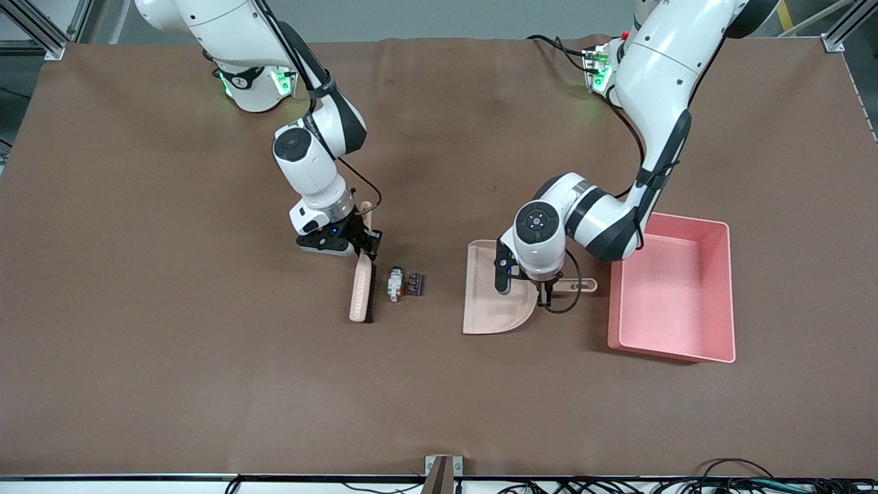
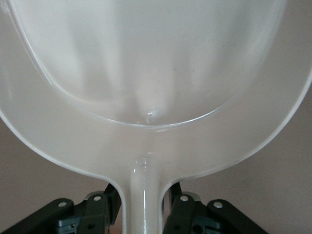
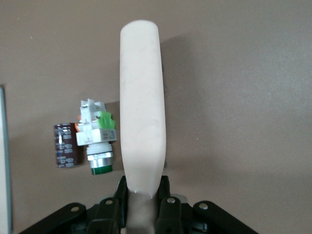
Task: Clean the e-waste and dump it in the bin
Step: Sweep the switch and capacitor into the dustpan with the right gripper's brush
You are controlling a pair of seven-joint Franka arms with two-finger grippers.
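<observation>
My right gripper [image 1: 364,248] clamps smooth beige brush [image 1: 361,291], bristles on brown mat beside e-waste [image 1: 404,284]: whitish part, ribbed dark block. My left gripper [image 1: 543,291] is open around glossy dustpan [image 1: 495,291] handle. Pink straight-walled bin [image 1: 675,288] just beside dustpan.

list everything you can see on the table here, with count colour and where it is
whitish part: 1, white with green and metal bits, on the cloth between brush and dustpan, close beside the brush
dark part: 1, blackish-brown ribbed block, against the whitish part on its dustpan side
brush: 1, beige with dark bristles, on the cloth beside the parts
dustpan: 1, beige, empty, between the parts and the bin
bin: 1, pink tub, toward the left arm's end of the table
tablecloth: 1, brown, covers the table
right gripper: 1, black, shut on the brush's handle
left gripper: 1, black, open around the dustpan's handle
</observation>
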